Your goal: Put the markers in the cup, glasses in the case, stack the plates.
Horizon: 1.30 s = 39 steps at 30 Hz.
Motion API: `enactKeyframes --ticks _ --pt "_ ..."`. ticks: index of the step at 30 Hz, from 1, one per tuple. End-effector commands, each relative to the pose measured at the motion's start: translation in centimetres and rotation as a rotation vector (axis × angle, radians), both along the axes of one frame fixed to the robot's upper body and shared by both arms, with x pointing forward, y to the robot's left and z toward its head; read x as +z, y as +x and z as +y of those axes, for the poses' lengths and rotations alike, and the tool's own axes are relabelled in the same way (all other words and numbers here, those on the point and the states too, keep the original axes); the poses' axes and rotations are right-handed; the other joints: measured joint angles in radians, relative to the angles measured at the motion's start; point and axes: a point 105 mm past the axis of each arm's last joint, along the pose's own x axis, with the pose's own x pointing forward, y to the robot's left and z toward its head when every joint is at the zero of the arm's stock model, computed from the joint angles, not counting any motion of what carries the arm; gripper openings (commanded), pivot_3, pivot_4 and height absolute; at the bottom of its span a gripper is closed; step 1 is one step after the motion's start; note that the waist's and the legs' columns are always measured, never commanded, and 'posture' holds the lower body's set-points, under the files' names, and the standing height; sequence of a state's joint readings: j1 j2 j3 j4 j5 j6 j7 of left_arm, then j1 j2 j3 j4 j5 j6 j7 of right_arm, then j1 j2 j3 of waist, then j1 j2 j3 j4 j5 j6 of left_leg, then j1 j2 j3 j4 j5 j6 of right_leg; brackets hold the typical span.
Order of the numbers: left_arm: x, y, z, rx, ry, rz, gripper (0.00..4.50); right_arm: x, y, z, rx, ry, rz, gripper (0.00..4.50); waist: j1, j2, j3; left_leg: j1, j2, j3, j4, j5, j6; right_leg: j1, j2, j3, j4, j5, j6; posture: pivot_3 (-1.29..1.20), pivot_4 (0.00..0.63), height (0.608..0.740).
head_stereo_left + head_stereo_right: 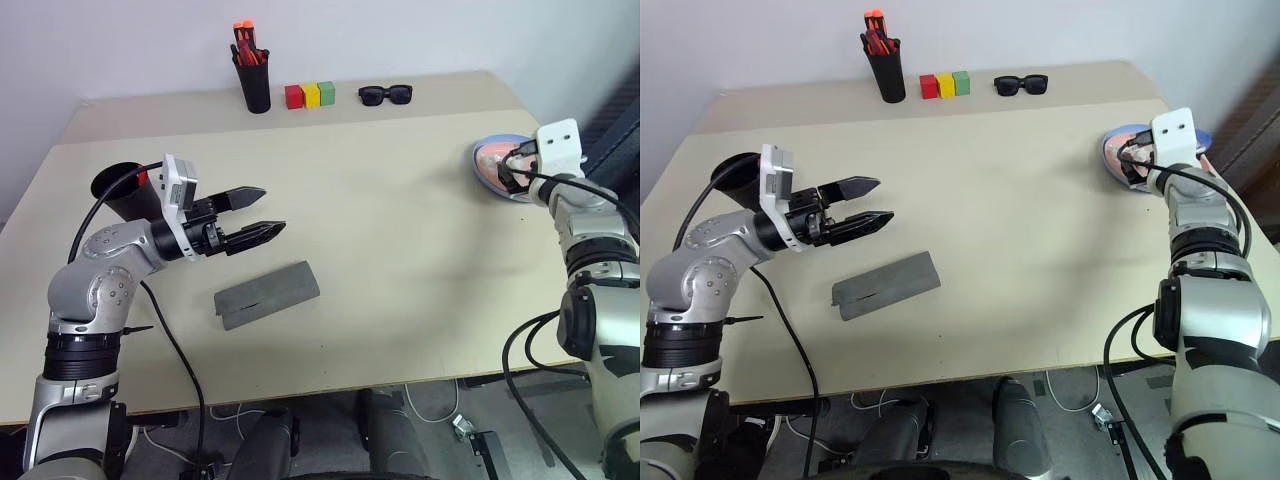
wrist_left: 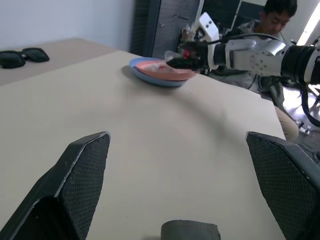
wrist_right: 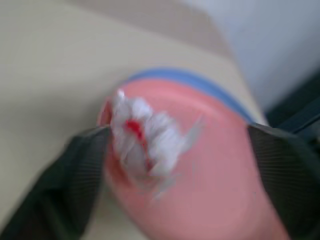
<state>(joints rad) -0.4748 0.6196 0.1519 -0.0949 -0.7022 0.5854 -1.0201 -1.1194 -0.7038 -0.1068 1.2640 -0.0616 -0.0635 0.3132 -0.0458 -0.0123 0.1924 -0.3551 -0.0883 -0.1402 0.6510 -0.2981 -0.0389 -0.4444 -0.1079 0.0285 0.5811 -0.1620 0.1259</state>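
The salmon pink plate [image 2: 165, 70] sits on the light blue plate [image 2: 150, 80] at the table's [image 1: 400, 240] far right edge, so stacking looks done. The right gripper [image 3: 175, 150] hovers over them, fingers spread wide and empty; the left gripper [image 1: 262, 212] hangs spread and empty beside the cup [image 1: 118, 190], above the closed case [image 1: 266, 294]. Next, I judge, the right arm must draw back clear.

Beige table [image 1: 400, 250] with grey case [image 1: 267, 294], black cup [image 1: 122, 190], stacked plates [image 2: 160, 74], pen holder [image 1: 254, 85], coloured blocks [image 1: 309, 95], sunglasses [image 1: 385, 94].

Left gripper [image 1: 262, 213] held level on a bent arm, fingers spread wide. Right gripper [image 3: 175, 160] on an outstretched arm, fingers likewise parted.
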Motion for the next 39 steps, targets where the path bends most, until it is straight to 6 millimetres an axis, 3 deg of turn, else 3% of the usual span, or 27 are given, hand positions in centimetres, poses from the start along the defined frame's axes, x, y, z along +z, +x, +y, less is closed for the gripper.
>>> enactKeyframes --ticks 1,3,7,9,11,14,18,23,32,39 --pt "1.1 -0.5 0.3 0.007 -0.013 -0.043 4.5 3.3 -0.2 -0.5 -0.005 0.005 -0.118 4.47 0.0 0.0 0.0 0.0 0.0 0.0 0.0 0.0 0.0 0.0 0.0 0.0 0.0 0.0 0.0 0.0 0.15 0.74" --pt "1.1 -0.6 0.4 0.009 -0.015 -0.045 4.5 3.8 -0.3 -0.1 0.044 0.029 -0.144 4.47 0.001 0.0 0.0 0.0 0.0 0.0 0.0 0.0 0.0 0.0 0.0 0.0 0.0 0.0 0.0 0.0 0.15 0.74" --pt "1.0 -0.6 0.9 0.023 -0.009 -0.051 4.5 4.2 -1.1 5.9 0.451 0.106 -0.191 4.47 0.0 0.0 0.0 0.0 0.0 0.0 0.0 0.0 0.0 0.0 0.0 0.0 0.0 0.0 0.0 0.0 0.15 0.74" --pt "1.0 -0.6 1.4 0.038 0.0 -0.056 4.5 3.5 -2.9 9.1 0.635 0.087 -0.169 4.47 -0.002 0.0 0.0 0.0 0.001 -0.001 0.0 0.0 0.0 0.0 0.001 0.0 0.0 0.0 0.0 0.0 0.15 0.74" --pt "1.0 -0.6 1.8 0.046 0.006 -0.055 4.5 2.9 -4.5 11.0 0.723 0.087 -0.142 4.47 0.002 0.0 0.0 0.0 0.002 -0.001 0.0 0.0 0.0 0.0 0.002 0.0 0.001 0.0 0.0 0.0 0.15 0.74" --pt "0.8 -0.9 2.3 0.054 0.023 -0.051 4.5 2.9 -7.4 13.9 0.938 0.219 -0.138 4.47 0.004 0.0 0.0 0.0 0.001 -0.001 0.002 0.0 0.0 -0.001 0.001 0.0 0.002 0.0 0.0 0.0 0.15 0.74" --pt "0.3 -2.1 3.5 0.069 0.045 -0.034 4.5 0.8 -12.1 17.9 1.19 0.128 0.007 4.47 0.005 0.0 0.0 0.0 0.002 -0.001 0.002 -0.001 0.001 0.0 0.002 0.0 0.002 0.0 -0.001 0.0 0.15 0.74" --pt "-0.6 -3.7 5.1 0.107 0.078 -0.031 4.5 0.0 -15.4 19.3 1.384 0.102 0.097 4.47 0.005 0.0 0.0 0.0 0.002 -0.001 0.002 -0.001 0.001 0.0 0.002 0.0 0.001 0.0 -0.001 0.0 0.15 0.74" --pt "-2.2 -5.5 7.0 0.139 0.143 -0.014 4.5 -0.5 -16.4 18.2 1.398 0.022 0.149 4.47 0.023 0.0 0.0 0.0 0.003 0.0 0.003 -0.001 0.002 0.001 0.002 0.0 0.001 0.0 -0.001 0.0 0.15 0.74" --pt "-2.4 -4.2 5.4 0.119 0.135 -0.052 4.5 -0.8 -16.5 15.6 1.315 0.019 0.192 4.47 0.038 0.0 0.0 0.0 0.002 0.0 0.005 -0.001 0.002 0.002 0.002 0.0 0.0 0.0 -0.001 0.0 0.15 0.74"
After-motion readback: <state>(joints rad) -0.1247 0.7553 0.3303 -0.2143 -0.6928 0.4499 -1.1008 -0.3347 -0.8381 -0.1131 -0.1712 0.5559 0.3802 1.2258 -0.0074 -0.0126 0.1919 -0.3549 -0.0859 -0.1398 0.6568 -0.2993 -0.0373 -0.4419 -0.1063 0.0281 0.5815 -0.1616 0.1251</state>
